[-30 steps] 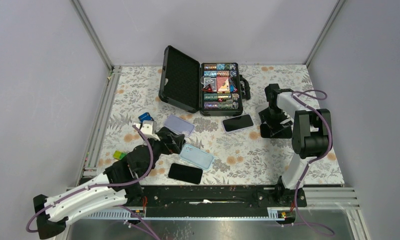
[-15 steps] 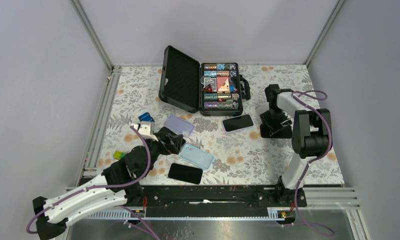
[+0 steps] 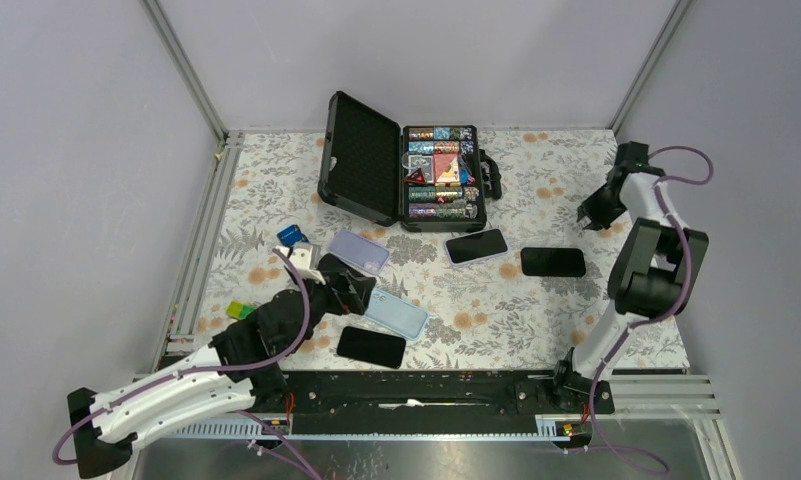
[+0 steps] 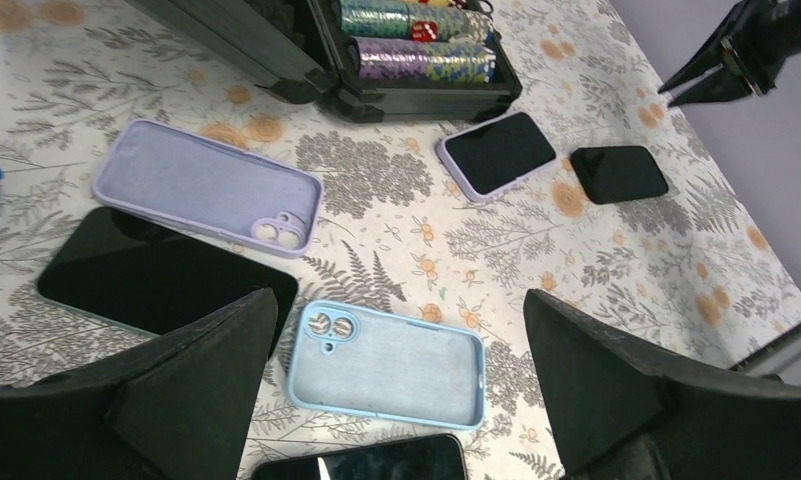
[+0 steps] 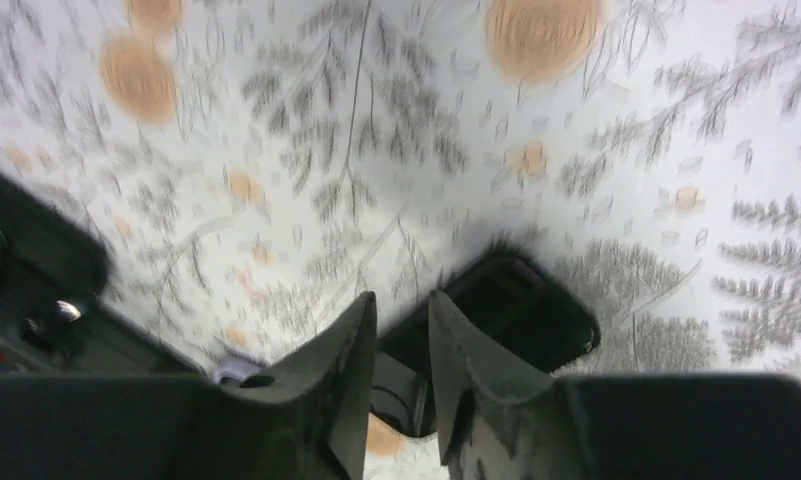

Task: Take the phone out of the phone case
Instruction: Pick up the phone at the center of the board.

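A phone in a lavender case (image 3: 476,245) (image 4: 499,152) lies screen up in front of the black carrying case. A black phone (image 3: 553,262) (image 4: 619,172) (image 5: 506,310) lies flat to its right. My right gripper (image 3: 598,215) (image 5: 402,297) hangs above the table's far right, its jaws narrowly apart with nothing between them. My left gripper (image 3: 354,285) (image 4: 398,300) is wide open, well above an empty light blue case (image 3: 394,313) (image 4: 391,365). An empty lavender case (image 3: 359,250) (image 4: 206,185) lies behind it.
An open black carrying case (image 3: 361,155) with coloured chips stands at the back. Another black phone (image 3: 371,346) (image 4: 366,462) lies near the front edge, and one (image 4: 166,270) lies partly under my left finger. Small blue and green blocks (image 3: 291,234) sit at the left.
My right gripper has left the black phone lying flat on the table, risen and swung back to the far right, its jaws narrowing. The left gripper edged slightly forward.
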Robot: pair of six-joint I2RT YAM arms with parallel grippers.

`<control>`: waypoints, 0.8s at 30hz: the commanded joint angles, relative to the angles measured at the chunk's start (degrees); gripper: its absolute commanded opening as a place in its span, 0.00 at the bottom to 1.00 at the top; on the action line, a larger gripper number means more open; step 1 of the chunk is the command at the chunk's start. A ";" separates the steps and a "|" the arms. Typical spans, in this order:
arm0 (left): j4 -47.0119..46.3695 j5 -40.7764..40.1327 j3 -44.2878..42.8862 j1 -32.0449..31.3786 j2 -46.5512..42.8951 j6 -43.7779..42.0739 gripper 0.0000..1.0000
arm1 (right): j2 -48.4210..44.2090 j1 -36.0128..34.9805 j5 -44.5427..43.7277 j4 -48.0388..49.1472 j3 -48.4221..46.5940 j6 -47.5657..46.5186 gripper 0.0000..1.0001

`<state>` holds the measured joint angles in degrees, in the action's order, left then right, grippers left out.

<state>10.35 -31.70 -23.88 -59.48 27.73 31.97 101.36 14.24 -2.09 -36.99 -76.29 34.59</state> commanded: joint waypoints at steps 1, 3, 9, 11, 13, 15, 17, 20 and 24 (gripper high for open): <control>-6.20 4.14 -0.78 0.49 2.32 1.68 0.99 | 7.90 3.96 8.02 -8.63 -8.40 -9.78 0.27; -9.45 5.85 -0.20 0.79 4.63 2.17 0.99 | 8.89 4.86 7.05 -8.59 -8.66 -9.91 0.23; -12.28 13.81 -3.35 3.88 13.87 3.93 0.99 | 16.13 6.83 4.83 -17.07 -16.79 -12.21 0.16; -11.24 16.95 -4.87 6.11 16.63 4.72 0.99 | 17.66 6.85 4.07 -19.67 -18.04 -12.10 0.13; -11.53 19.89 -5.60 8.27 18.51 4.80 0.99 | 18.61 6.85 3.39 -20.86 -18.41 -12.66 0.13; -12.68 21.55 -5.49 9.79 19.43 4.53 0.99 | 18.82 6.85 -0.38 -21.57 -17.85 -12.94 0.16; -13.46 22.81 -5.39 11.04 19.95 3.98 0.99 | 19.40 6.70 -2.19 -21.57 -17.20 -13.65 0.20; -14.21 24.01 -5.12 12.74 21.13 3.49 0.99 | 19.85 5.95 -4.35 -22.47 -18.17 -13.81 0.20; -14.46 26.06 -4.65 14.61 22.02 4.46 0.99 | 21.89 3.18 -9.15 -25.60 -21.95 -13.90 0.28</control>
<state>-0.27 -9.54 -26.87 -46.39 49.19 35.90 121.56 20.21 -5.13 -57.52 -93.34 22.06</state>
